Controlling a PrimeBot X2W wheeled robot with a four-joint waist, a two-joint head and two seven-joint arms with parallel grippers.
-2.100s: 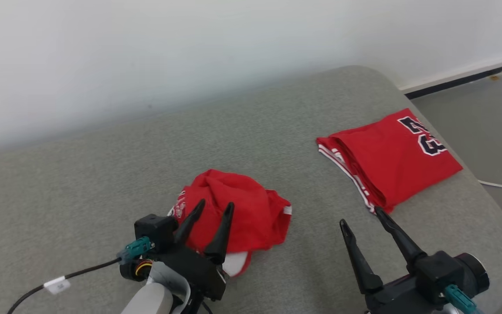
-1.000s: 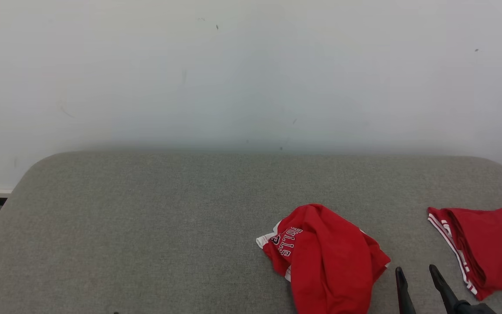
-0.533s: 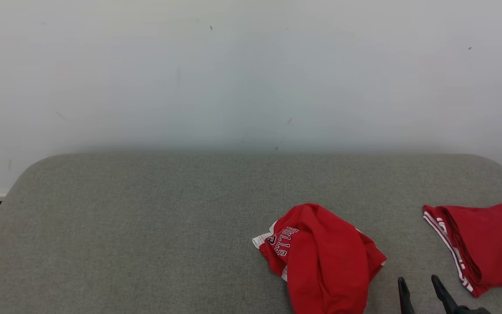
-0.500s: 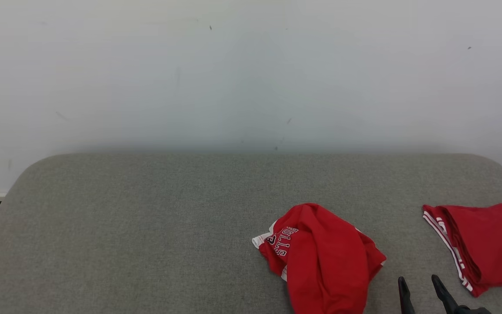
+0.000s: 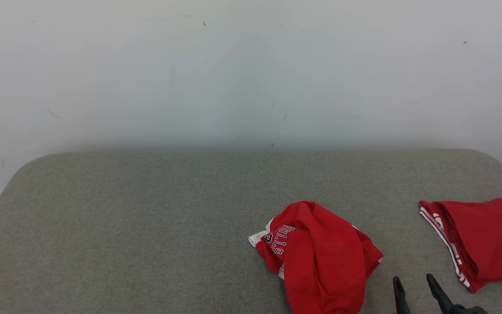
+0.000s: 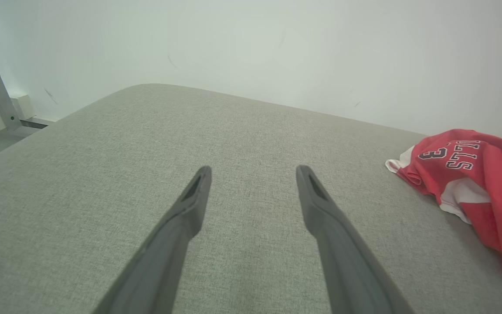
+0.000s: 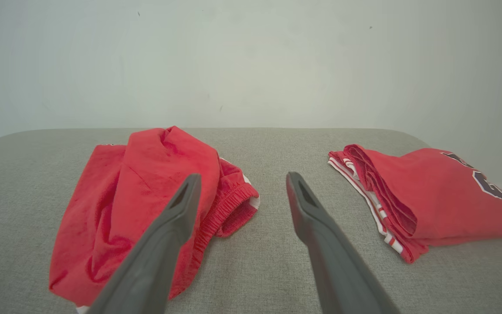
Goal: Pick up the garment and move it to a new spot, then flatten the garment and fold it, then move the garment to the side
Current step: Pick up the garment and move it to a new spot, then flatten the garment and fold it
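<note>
Garment (image 5: 320, 257) sits crumpled just ahead-left of my right gripper (image 5: 411, 283) and off right of my left gripper (image 6: 253, 174), both spread wide and empty, so I judge pick-up is in hand: next, reach in and pinch a fold.

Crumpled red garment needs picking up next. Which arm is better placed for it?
Right. The right gripper is open, its fingertips beside the crumpled garment, which lies close ahead in the right wrist view. The left gripper, also open, points at bare grey cushion, with the garment off to its side.
</note>
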